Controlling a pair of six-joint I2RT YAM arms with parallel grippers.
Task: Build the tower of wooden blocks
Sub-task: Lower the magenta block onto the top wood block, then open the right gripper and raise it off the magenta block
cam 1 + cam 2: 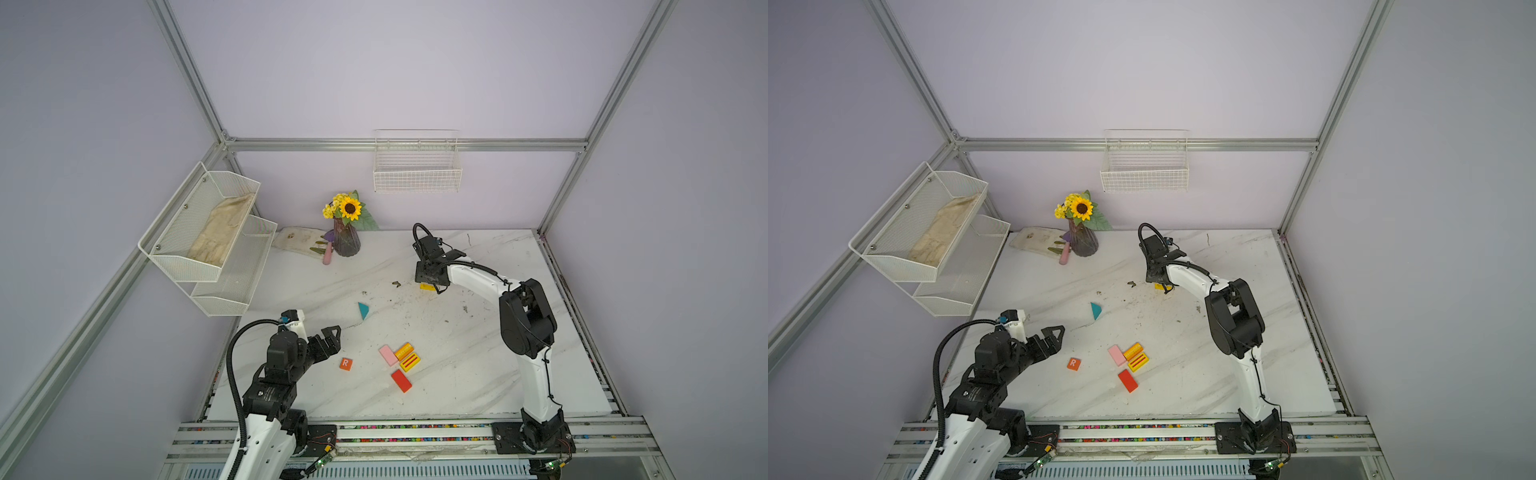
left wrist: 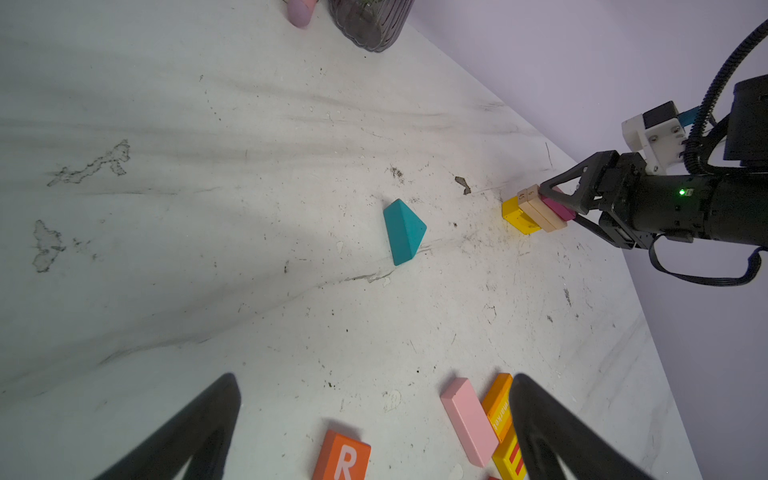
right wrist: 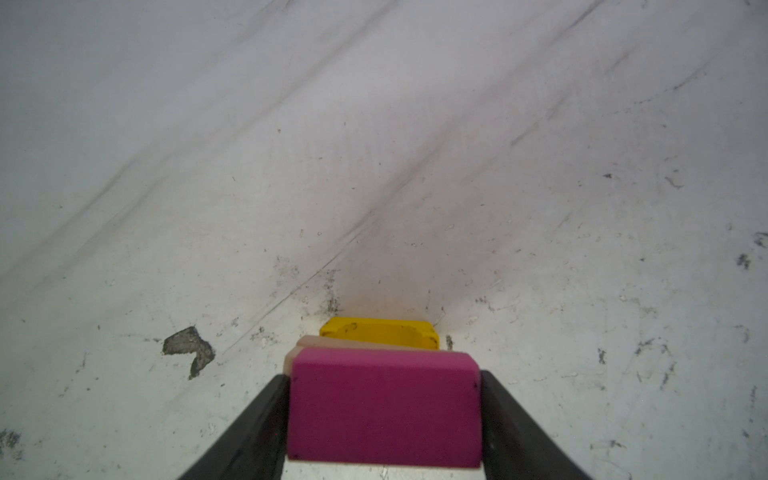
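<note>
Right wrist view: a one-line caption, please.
Right gripper straddles magenta block stacked on tan block and yellow block; marble tabletop beyond.

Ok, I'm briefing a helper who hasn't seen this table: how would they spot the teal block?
Find the flower vase at the back of the marble table. Coming toward the front, the teal block lies alone, between the vase and the pink block. It is the only triangular, blue-green piece.

The left arm (image 1: 266,444) and right arm (image 1: 536,386) are made of white tubes and fat black joints. A thick ribbed black cable (image 1: 232,365) loops by the left one; thin black wires (image 1: 549,386) run down the right one. The left pincer (image 2: 374,378) and right pincer (image 2: 559,203) are black, with pointy three-cornered fingers (image 2: 199,428).
</note>
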